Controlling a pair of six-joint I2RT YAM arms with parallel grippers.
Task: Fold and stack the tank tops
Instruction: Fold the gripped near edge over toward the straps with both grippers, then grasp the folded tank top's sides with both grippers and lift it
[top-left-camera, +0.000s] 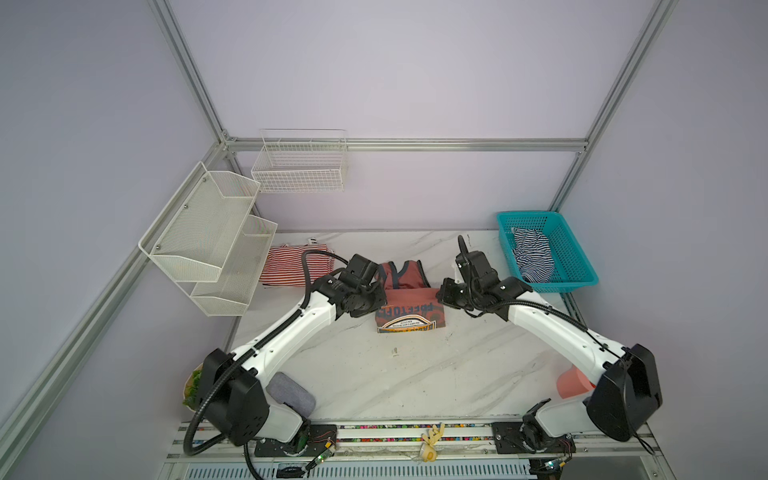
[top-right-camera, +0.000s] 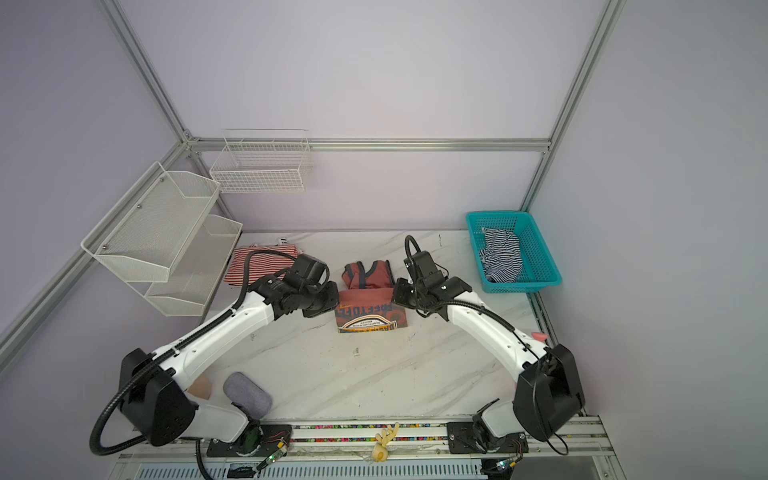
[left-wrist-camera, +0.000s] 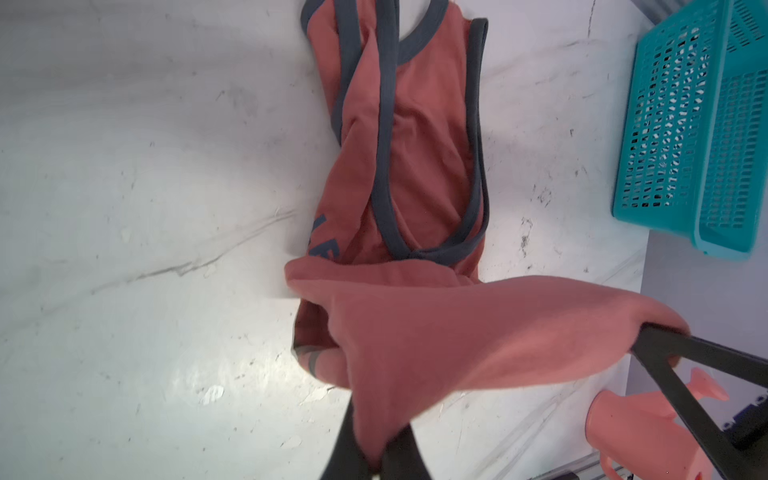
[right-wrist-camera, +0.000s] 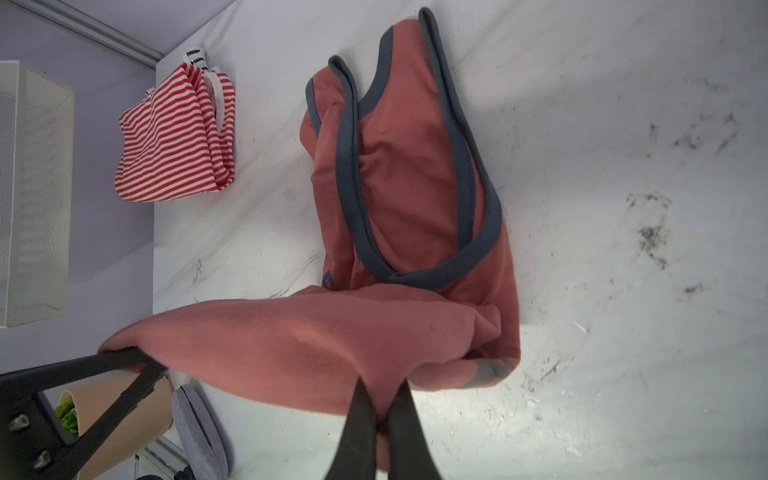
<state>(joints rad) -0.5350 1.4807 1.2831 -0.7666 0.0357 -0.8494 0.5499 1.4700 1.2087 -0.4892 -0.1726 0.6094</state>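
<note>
The salmon-red tank top (top-left-camera: 409, 276) with dark grey trim lies mid-table, straps toward the far side. Its lower part, badge print (top-left-camera: 409, 320) facing up, is stretched between both grippers and raised off the marble. My left gripper (left-wrist-camera: 376, 455) is shut on one corner of that fabric, and my right gripper (right-wrist-camera: 384, 419) is shut on the other. In a top view they flank the shirt, left gripper (top-left-camera: 381, 294) and right gripper (top-left-camera: 439, 296). The red-and-white striped tank top (top-left-camera: 291, 266) lies folded at the far left. The navy-and-white striped one (top-left-camera: 532, 253) is crumpled in the basket.
A teal plastic basket (top-left-camera: 577, 253) stands at the far right corner. White mesh shelves (top-left-camera: 208, 237) and a wire basket (top-left-camera: 301, 166) hang on the left and back walls. A grey pouch (top-left-camera: 291, 392) and a pink pitcher (top-left-camera: 573, 384) sit at the near corners.
</note>
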